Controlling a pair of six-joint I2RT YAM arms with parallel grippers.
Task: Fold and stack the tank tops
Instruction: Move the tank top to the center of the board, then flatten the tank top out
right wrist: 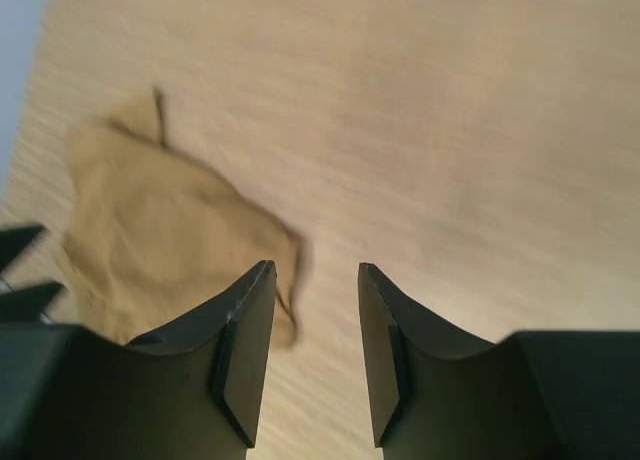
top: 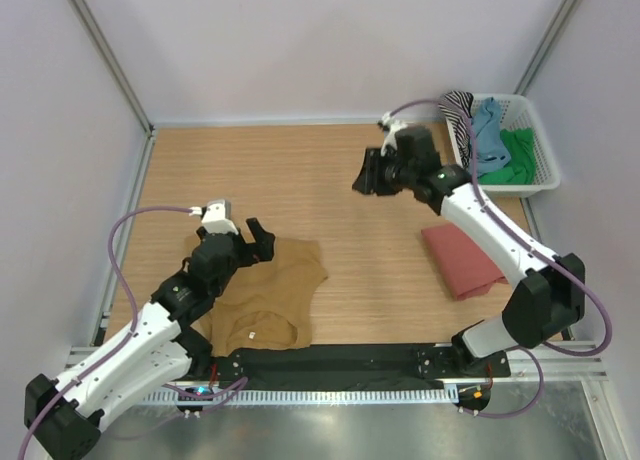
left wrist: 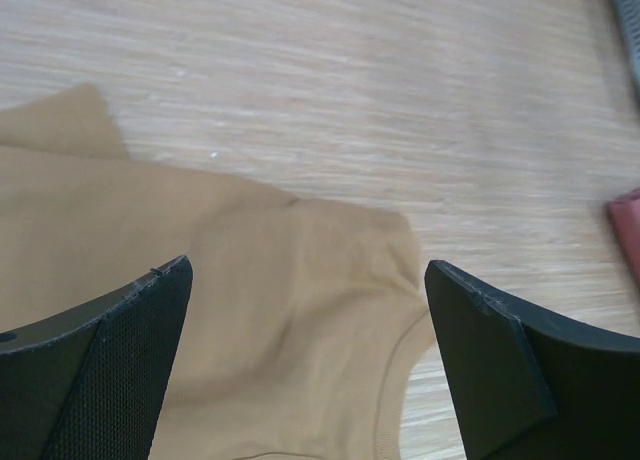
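Note:
An ochre-brown tank top (top: pixel 270 295) lies spread on the wooden table, in front of the left arm. My left gripper (top: pixel 258 238) hovers over its upper edge, jaws wide open and empty; the left wrist view shows the ochre cloth (left wrist: pixel 280 310) below the open gripper (left wrist: pixel 308 270). A folded rust-red tank top (top: pixel 462 260) rests at the right. My right gripper (top: pixel 368 172) is raised over the far middle of the table, partly open and closing with nothing between its fingers (right wrist: pixel 315 270). The right wrist view looks down on the ochre top (right wrist: pixel 160 230) far below.
A white basket (top: pixel 542 155) stands at the back right with striped (top: pixel 458 110), blue (top: pixel 490 130) and green (top: pixel 515 155) tank tops in it. White walls and metal posts close in the table on three sides. A corner of the red top (left wrist: pixel 628 230) shows at the right edge.

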